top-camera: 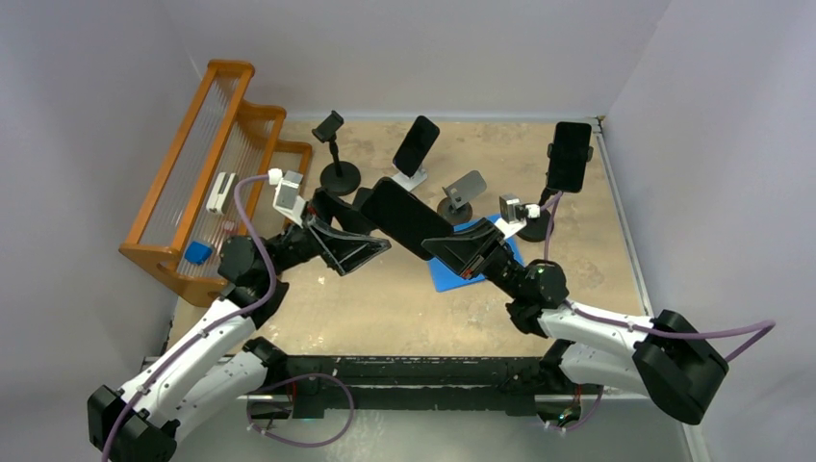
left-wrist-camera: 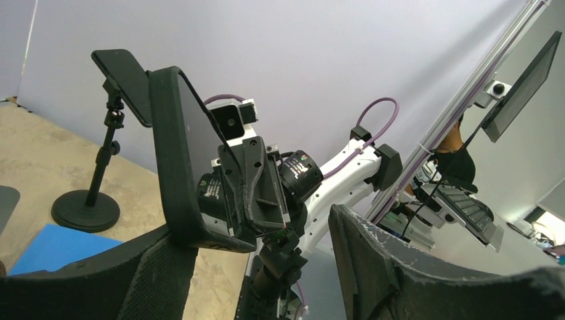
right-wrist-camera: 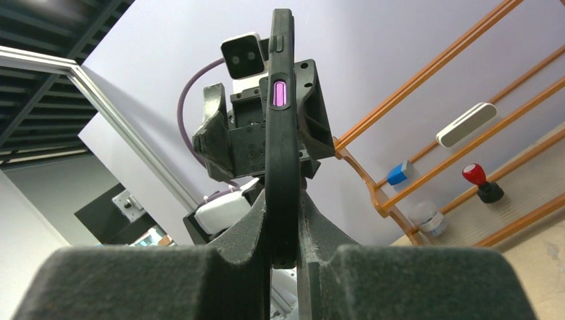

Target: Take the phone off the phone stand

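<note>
A black phone point(top-camera: 404, 217) is held in the air over the middle of the table, clear of any stand. My right gripper point(top-camera: 441, 248) is shut on its near right end. In the right wrist view the phone point(right-wrist-camera: 281, 153) stands edge-on, clamped between my right gripper's point(right-wrist-camera: 285, 230) two pads. My left gripper point(top-camera: 370, 229) is open around the phone's left end. In the left wrist view the phone point(left-wrist-camera: 176, 153) sits against the left finger point(left-wrist-camera: 133, 280), and the other finger point(left-wrist-camera: 400, 267) is well apart from it. An empty grey stand point(top-camera: 464, 191) is behind.
A second phone leans on a white stand point(top-camera: 416, 144). A third phone sits on a tall black stand point(top-camera: 570, 156) at the back right. A small black clamp stand point(top-camera: 337, 154) is at the back. A blue mat point(top-camera: 450, 274) lies under my right gripper. An orange rack point(top-camera: 212, 164) stands on the left.
</note>
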`<state>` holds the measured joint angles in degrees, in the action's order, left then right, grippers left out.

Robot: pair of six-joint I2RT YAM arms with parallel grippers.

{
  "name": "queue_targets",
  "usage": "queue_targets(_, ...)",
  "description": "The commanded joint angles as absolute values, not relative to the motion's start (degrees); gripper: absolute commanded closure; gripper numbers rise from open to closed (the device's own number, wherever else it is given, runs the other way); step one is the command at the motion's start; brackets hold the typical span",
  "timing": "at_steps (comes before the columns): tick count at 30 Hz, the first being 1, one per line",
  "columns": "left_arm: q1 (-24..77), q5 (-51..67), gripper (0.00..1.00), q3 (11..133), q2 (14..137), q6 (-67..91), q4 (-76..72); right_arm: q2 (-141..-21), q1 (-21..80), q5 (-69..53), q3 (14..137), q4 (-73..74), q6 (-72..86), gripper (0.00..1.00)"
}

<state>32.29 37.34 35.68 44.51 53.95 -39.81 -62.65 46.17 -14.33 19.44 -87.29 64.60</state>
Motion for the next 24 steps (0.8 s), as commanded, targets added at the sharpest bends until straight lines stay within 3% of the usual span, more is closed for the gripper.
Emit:
queue_targets(1,32.49,38.19,0.34,36.83,45.05,56.06,-45.06,-61.89,46.84,-10.97,22.70,-108.15,64.56,1.00)
queue_targets(24,32.45,32.71,0.64,36.12,46.10,59.46,-44.21,-60.64,49.62,-8.88,23.10,-99.74,58.05,1.00)
